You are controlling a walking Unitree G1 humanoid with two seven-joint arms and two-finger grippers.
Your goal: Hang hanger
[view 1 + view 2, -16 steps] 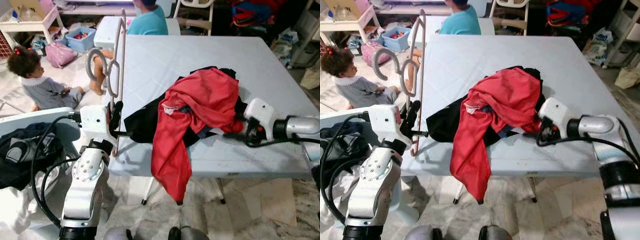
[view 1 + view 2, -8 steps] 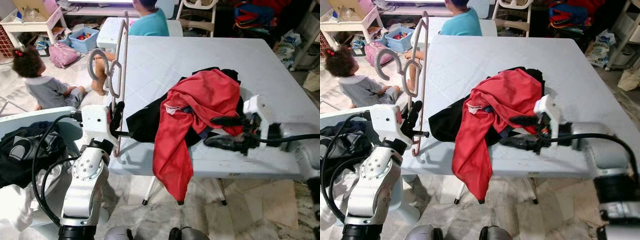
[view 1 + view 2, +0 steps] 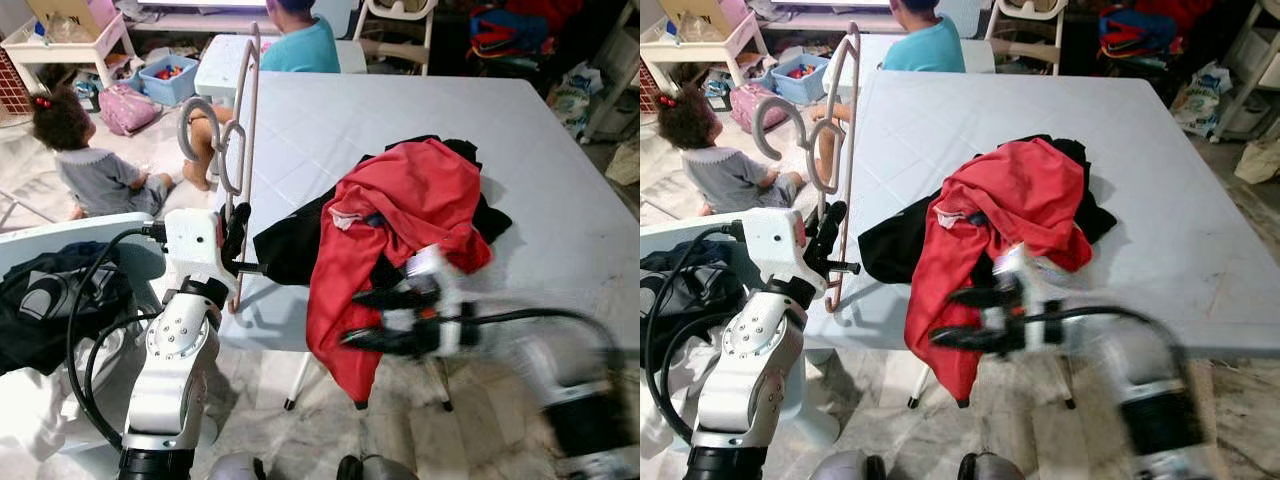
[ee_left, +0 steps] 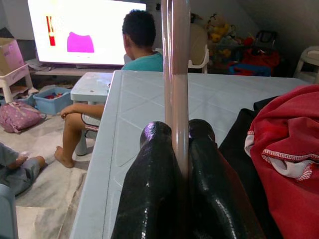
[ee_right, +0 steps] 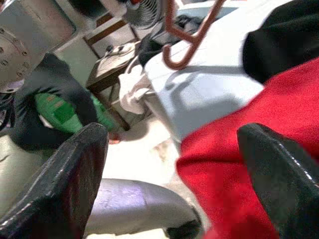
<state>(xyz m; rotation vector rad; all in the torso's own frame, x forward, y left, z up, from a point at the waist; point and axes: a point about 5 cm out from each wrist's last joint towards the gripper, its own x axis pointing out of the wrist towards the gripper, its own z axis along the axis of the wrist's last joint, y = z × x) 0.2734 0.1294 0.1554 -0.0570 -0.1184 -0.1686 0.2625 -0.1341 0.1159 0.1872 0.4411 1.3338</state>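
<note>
**Hanger held upright at the table edge, right arm reaching for the red garment**

Left eye view: the left gripper [image 3: 232,225] is clamped on the lower part of a pinkish hanger [image 3: 240,150], which stands at the near-left edge of the pale table [image 3: 400,120]. The hanger's long axis runs almost straight up, with its grey hooks [image 3: 205,140] curling out away from the table, toward a child sitting on the floor. On the table lies a red garment [image 3: 400,230] heaped over a black garment [image 3: 285,245], one red sleeve spilling over the table's near edge. The right gripper [image 3: 385,318], blurred, sits just in front of that hanging sleeve with its fingers spread apart.

Right eye view: the same layout; a person in a teal top sits beyond the table's far-left corner.

Left wrist view: both black fingers [image 4: 154,169] press against the hanger's bar, which rises vertically between them with the table beyond.

Right wrist view: the two fingers [image 5: 70,174] stand wide apart, the red cloth between them, the hanger's lower end at the table edge beyond.

As I judge it, the hanger is secured and the step in hand is fetching the garment; next, the right gripper must close on the red cloth and bring it to the hanger.
</note>
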